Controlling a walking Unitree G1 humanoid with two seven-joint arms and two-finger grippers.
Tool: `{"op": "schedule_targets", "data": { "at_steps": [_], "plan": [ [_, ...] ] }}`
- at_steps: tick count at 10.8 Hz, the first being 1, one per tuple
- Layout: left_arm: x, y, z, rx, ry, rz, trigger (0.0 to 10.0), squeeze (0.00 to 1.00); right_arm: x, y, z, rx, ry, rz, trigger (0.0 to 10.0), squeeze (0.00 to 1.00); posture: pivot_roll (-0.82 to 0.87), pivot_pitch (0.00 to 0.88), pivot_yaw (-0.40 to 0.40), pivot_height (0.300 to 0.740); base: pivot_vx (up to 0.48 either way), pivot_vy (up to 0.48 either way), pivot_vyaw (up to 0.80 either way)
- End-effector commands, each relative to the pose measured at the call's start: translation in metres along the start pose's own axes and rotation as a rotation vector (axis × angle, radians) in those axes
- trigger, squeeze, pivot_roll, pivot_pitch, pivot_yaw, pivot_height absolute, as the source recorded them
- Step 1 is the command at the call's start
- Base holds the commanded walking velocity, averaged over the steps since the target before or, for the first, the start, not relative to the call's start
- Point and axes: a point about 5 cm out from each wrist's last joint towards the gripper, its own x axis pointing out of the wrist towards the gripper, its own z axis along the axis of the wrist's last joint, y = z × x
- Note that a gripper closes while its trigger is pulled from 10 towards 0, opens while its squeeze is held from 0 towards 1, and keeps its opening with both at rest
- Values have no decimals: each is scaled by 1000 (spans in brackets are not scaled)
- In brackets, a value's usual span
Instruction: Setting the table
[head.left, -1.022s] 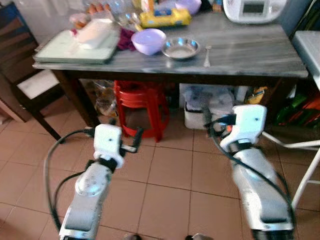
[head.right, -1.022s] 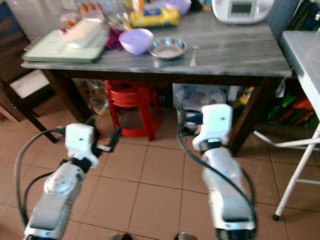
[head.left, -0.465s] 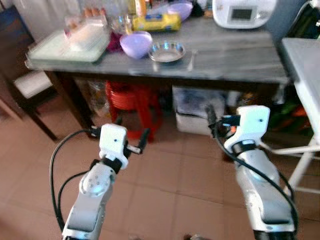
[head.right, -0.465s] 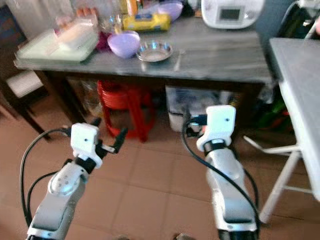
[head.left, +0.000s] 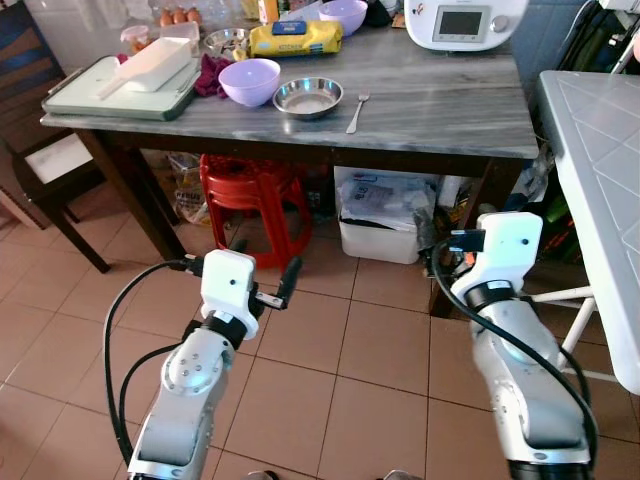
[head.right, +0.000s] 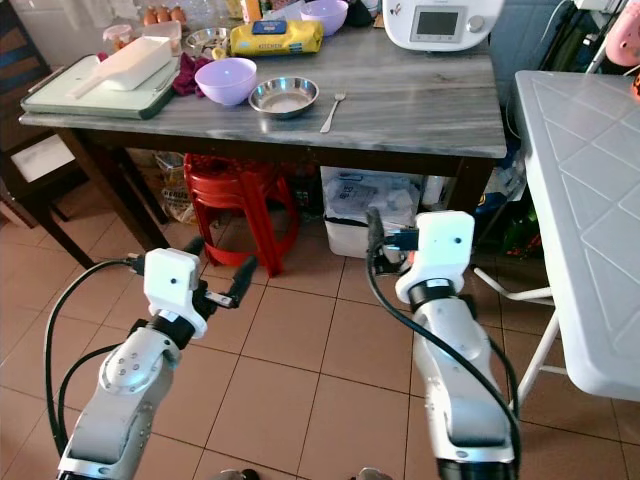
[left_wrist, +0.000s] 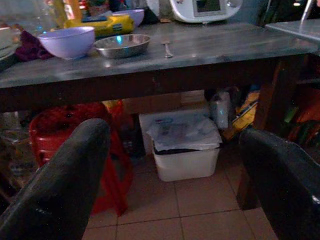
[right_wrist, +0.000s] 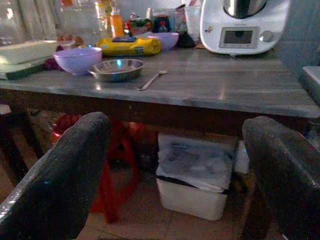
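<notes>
Presently listed, setting-the-table stock, all on the grey stone-topped table (head.left: 470, 110) ahead: one lilac bowl (head.left: 249, 80); one steel dish (head.left: 308, 97) just beside it; one fork (head.left: 357, 99) lying apart to the dish's right. These three sit near the front edge, likely laid out for easy reach. Further back: yellow packet (head.left: 294, 37), second lilac bowl (head.left: 343, 14), white kitchen appliance (head.left: 462, 21), and a pale tray (head.left: 120, 93) at the table's left end. Beneath: red stool (head.left: 255, 195), white bin (head.left: 385, 215). White folding table (head.left: 600, 170) stands to the right. Left gripper (head.left: 262, 290) and right gripper (head.right: 372, 240): both held low before the table, well apart from the tableware, fingers spread wide and empty, apparently readied for a first pick.
</notes>
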Motion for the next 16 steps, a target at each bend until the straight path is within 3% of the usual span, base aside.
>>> {"op": "schedule_targets", "data": {
  "at_steps": [1, 4, 8, 16],
  "plan": [
    [-2, 6, -1, 8, 11, 23, 10000, 0, 2, 5, 2, 19, -6, 14, 10000, 0, -25, 126, 79, 740, 0, 0, 0],
    [-2, 4, -1, 17, 13, 12, 10000, 0, 2, 4, 1, 21, 5, 10, 10000, 0, -24, 128, 81, 740, 0, 0, -748],
    [-3, 5, 0, 33, 12, 1, 10000, 0, 2, 5, 1, 7, 0, 11, 10000, 0, -21, 126, 84, 740, 0, 0, 0],
    [-3, 5, -1, 38, 15, -6, 10000, 0, 3, 3, 0, -9, 2, -3, 10000, 0, -21, 124, 83, 740, 0, -297, 0]
  ]
}}
